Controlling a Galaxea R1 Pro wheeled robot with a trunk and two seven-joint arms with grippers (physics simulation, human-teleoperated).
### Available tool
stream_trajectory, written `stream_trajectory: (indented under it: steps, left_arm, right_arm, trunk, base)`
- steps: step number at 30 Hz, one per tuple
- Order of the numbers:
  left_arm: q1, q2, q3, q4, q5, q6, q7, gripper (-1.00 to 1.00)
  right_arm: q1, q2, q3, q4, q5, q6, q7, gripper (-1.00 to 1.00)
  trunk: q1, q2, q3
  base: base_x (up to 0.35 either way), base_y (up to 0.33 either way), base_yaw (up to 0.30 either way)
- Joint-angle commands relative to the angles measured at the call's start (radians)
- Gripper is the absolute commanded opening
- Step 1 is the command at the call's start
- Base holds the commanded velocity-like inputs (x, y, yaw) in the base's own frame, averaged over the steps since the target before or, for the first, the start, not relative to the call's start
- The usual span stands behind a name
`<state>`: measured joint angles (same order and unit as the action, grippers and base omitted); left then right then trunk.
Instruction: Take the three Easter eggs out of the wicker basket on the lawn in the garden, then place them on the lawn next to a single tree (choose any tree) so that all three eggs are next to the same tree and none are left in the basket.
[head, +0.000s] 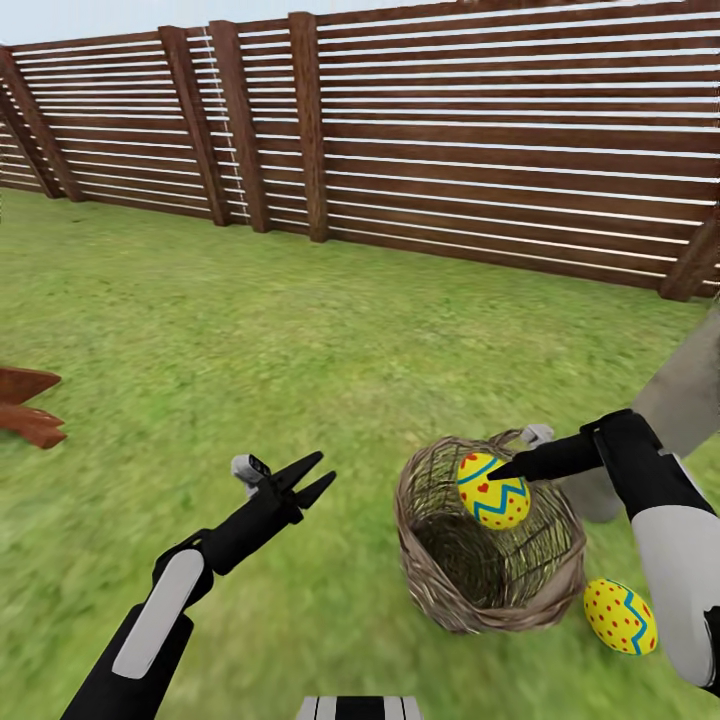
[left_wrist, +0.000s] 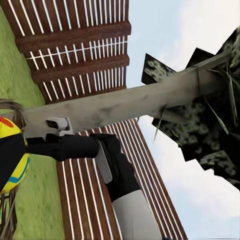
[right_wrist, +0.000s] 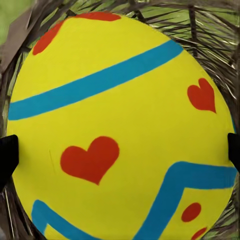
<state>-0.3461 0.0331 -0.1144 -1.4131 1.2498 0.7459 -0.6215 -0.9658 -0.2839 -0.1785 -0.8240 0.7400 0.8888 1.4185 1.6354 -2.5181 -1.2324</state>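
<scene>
The wicker basket (head: 470, 585) stands on the lawn (head: 250, 330) at the right, tilted toward me. My right gripper (head: 503, 474) is shut on a yellow Easter egg (head: 493, 490) with blue zigzags and red hearts, held at the basket's far rim. In the right wrist view this egg (right_wrist: 120, 120) sits between the black fingertips (right_wrist: 6, 155), with wicker behind it. A second egg (head: 620, 616) lies on the grass just right of the basket, near the pale tree trunk (head: 690, 385). My left gripper (head: 314, 477) hovers open and empty left of the basket.
A brown slatted fence (head: 450, 130) closes off the lawn at the back. Reddish wooden beams (head: 28, 408) lie at the left edge. The left wrist view shows the right arm (left_wrist: 100, 155), the trunk (left_wrist: 130, 102) and dark foliage (left_wrist: 210, 130).
</scene>
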Motion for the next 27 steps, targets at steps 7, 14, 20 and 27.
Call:
stream_trajectory:
  steps: [7, 14, 20, 27]
  left_arm:
    - [-0.002, 0.004, 0.001, -0.011, 0.008, 0.022, 0.003, 1.0]
    - [-0.002, 0.004, 0.001, -0.013, 0.008, 0.024, 0.002, 1.0]
    - [-0.002, 0.002, 0.001, -0.014, 0.008, 0.024, 0.002, 1.0]
    - [-0.003, 0.002, 0.0, -0.013, 0.007, 0.024, 0.002, 1.0]
  right_arm:
    - [0.001, -0.002, -0.005, -0.003, 0.001, 0.011, 0.022, -1.0]
    - [0.001, -0.007, -0.011, -0.004, -0.006, 0.016, 0.026, -1.0]
    - [0.001, -0.006, -0.213, -0.004, -0.006, 0.009, 0.132, -1.0]
    - [0.009, -0.015, -0.346, 0.004, -0.005, 0.002, 0.152, -1.0]
  trunk:
    - [-0.003, 0.001, 0.026]
    - [-0.006, 0.003, 0.055]
    - [-0.009, 0.004, 0.084]
    - [-0.012, 0.006, 0.116]
  base:
    - [-0.077, 0.0, 0.0]
    - [-0.333, 0.0, -0.11]
    - [-0.049, 0.0, -0.239]
    - [-0.012, 0.0, -0.174]
